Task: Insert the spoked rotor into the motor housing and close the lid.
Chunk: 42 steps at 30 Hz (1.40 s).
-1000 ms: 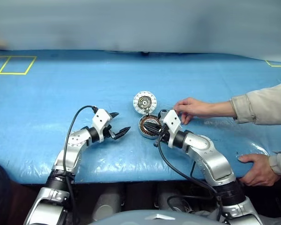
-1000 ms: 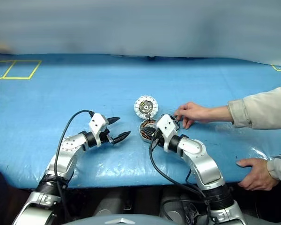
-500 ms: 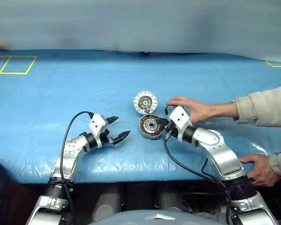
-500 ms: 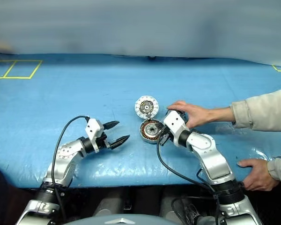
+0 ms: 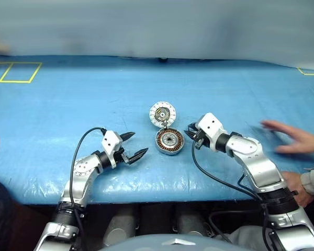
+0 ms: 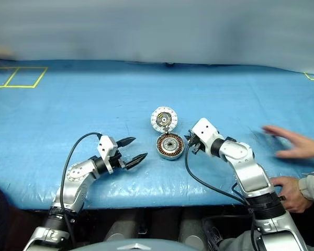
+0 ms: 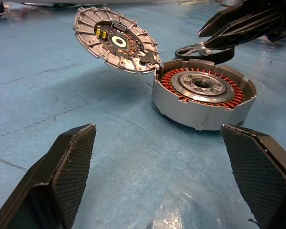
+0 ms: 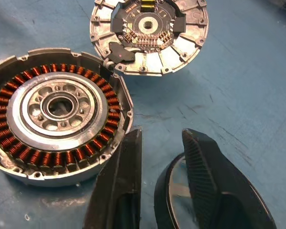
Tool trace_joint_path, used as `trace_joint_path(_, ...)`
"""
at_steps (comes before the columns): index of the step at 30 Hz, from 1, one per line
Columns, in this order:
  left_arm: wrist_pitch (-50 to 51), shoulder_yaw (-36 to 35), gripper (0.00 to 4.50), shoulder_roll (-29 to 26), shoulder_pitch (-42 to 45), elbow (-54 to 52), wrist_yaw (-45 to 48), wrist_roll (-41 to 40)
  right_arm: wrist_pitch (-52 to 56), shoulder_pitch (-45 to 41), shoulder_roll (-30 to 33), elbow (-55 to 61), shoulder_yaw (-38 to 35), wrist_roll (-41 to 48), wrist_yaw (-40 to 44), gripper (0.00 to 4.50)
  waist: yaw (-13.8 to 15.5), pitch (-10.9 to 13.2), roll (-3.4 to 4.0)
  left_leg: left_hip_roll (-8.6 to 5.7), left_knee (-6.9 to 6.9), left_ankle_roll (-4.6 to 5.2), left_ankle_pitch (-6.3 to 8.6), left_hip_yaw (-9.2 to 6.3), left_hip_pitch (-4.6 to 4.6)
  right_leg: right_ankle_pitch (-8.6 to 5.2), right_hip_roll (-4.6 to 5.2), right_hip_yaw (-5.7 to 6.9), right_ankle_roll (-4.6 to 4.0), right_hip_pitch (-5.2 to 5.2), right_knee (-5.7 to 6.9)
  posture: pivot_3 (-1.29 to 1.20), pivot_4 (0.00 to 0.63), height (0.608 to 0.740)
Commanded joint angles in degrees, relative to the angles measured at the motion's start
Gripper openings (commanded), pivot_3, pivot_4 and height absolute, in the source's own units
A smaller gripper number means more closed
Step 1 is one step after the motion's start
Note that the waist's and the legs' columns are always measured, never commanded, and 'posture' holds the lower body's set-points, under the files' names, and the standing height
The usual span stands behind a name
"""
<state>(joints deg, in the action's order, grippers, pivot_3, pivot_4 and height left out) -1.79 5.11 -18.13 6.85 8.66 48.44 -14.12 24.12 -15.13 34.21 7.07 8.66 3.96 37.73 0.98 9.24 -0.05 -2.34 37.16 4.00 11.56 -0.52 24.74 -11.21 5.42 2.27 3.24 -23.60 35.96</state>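
The motor housing (image 5: 169, 141) sits on the blue table, its copper windings ringing a silver hub (image 8: 62, 107). Its lid (image 5: 162, 114) stands open on the far side, joined at the rim, whitish segments and dark centre showing (image 8: 150, 28). My right gripper (image 5: 191, 130) is just right of the housing, pointing at it, fingers partly apart. The spoked rotor (image 7: 200, 50) lies low under and between those fingers (image 8: 214, 191); I cannot tell whether they touch it. My left gripper (image 5: 136, 144) stands wide open to the housing's left, a short way off.
A person's hand (image 5: 293, 138) hovers over the table at the right, and another hand (image 5: 295, 183) rests on the near right edge. Yellow tape squares (image 5: 15, 72) mark the far left. The blue cover (image 5: 94, 104) is otherwise bare around the housing.
My right gripper has drawn back to the right from over the housing and its fingers have parted. The person's hand has pulled away to the right. The left gripper has stayed open.
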Motion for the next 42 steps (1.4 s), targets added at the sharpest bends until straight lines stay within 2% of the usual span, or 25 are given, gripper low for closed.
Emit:
trace_joint_path(1,-1.33,-0.03,4.50,0.22,-0.05,-2.12,0.06,-0.49,-0.56,-1.94,2.72,-0.56,-0.84,-1.78,1.22,1.28,0.00,0.00,0.00,0.00,0.00,0.00,0.00,0.01,0.01,0.00,0.00,0.00,0.00,-0.01,0.00,0.00,0.150,0.740)
trace_joint_path(17,-1.65,0.66,4.50,0.97,-1.08,-1.79,-0.83,0.35,-0.17,-3.42,9.55,-4.35,-4.24,-3.83,2.62,1.28,0.14,0.00,0.00,0.00,0.02,0.03,0.01,0.02,0.01,0.00,0.05,-0.01,0.01,0.02,-0.01,0.00,0.150,0.740)
trace_joint_path(22,-1.55,0.65,4.50,0.87,-1.15,-1.95,-1.04,0.41,-0.15,-3.93,10.58,-5.62,-2.80,-4.99,3.73,1.28,0.08,0.00,0.00,0.01,0.02,0.03,0.01,0.02,0.01,0.00,0.04,-0.02,0.01,0.02,-0.01,0.00,0.150,0.740)
trace_joint_path(30,-1.44,0.68,4.50,0.88,-1.70,-2.15,-1.40,0.54,-0.23,-4.12,8.14,-3.63,-4.81,-3.22,3.46,1.28,0.08,0.00,0.00,0.01,0.02,0.03,0.01,0.02,0.02,0.00,0.05,-0.03,0.01,0.01,-0.02,0.00,0.150,0.740)
trace_joint_path(42,-1.15,0.75,4.50,0.62,-1.46,-2.10,-1.62,0.70,2.55,-2.38,6.68,-1.19,-3.05,-3.07,3.39,1.28,0.14,0.00,0.00,0.01,0.02,0.03,0.01,0.01,0.02,0.01,0.06,-0.02,0.00,0.01,-0.02,0.00,0.150,0.740)
